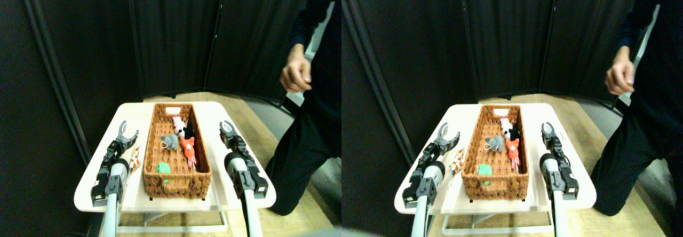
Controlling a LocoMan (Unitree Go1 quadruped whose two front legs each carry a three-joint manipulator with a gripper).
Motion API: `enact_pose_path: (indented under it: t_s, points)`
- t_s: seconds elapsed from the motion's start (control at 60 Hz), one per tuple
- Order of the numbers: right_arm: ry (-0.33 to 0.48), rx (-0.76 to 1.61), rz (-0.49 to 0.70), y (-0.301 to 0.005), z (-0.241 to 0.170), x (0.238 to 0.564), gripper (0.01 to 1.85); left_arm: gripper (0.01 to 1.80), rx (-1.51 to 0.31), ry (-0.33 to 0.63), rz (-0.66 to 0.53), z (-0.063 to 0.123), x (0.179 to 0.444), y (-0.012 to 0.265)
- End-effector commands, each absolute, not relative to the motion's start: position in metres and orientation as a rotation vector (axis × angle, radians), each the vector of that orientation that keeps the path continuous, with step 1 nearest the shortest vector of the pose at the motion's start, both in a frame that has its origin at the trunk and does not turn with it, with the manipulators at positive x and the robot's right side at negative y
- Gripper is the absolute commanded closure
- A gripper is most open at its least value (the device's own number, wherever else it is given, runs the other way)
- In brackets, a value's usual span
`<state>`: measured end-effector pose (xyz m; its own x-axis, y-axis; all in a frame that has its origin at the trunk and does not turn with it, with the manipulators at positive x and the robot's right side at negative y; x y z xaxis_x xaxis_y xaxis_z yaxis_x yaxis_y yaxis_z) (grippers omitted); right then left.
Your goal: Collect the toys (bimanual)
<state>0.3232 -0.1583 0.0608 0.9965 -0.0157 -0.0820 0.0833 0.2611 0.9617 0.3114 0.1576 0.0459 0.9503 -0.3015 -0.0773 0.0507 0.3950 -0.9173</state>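
Note:
A brown wicker basket (152,157) stands lengthwise on the white table (208,111). Inside it lie several toys: a pink one (177,123), a black-and-white one (188,131), a grey one (169,142), an orange-red one (188,146) and a green one (163,167). A striped orange tiger toy (134,158) lies on the table left of the basket, partly hidden behind my left arm. My left gripper (127,131) is open, just beyond the tiger. My right gripper (228,125) is open and empty, right of the basket.
A person in dark clothes stands at the right of the table, one hand (294,74) held up off to the right of it. Dark folding screens close the back. The table's edges lie close to both arms.

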Motion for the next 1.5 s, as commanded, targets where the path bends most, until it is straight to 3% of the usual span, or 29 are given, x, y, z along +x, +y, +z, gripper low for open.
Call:
enact_pose_path:
  t_s: [0.017, 0.2, 0.517, 0.75, 1.217, 1.5]
  points:
    - [0.022, 1.302, -0.063, -0.164, 0.059, 0.326, 1.85, 1.3, -1.159, 0.232, -0.262, 0.057, 0.315, 0.149]
    - [0.02, 1.327, -0.07, -0.171, 0.053, 0.325, 1.85, 1.15, -1.192, 0.309, -0.259, 0.06, 0.316, 0.136]
    - [0.006, 1.323, -0.083, -0.173, 0.046, 0.327, 1.85, 1.15, -1.197, 0.349, -0.205, 0.049, 0.31, 0.131]
    - [0.0, 1.35, -0.129, -0.169, 0.042, 0.329, 1.85, 1.13, -1.213, 0.393, -0.162, 0.028, 0.302, 0.137]
    - [0.028, 1.35, -0.104, -0.161, 0.039, 0.335, 1.85, 1.17, -1.224, 0.372, -0.067, -0.025, 0.301, 0.156]
    - [0.016, 1.337, -0.15, -0.164, 0.041, 0.334, 1.85, 1.2, -1.225, 0.347, -0.026, -0.038, 0.306, 0.159]
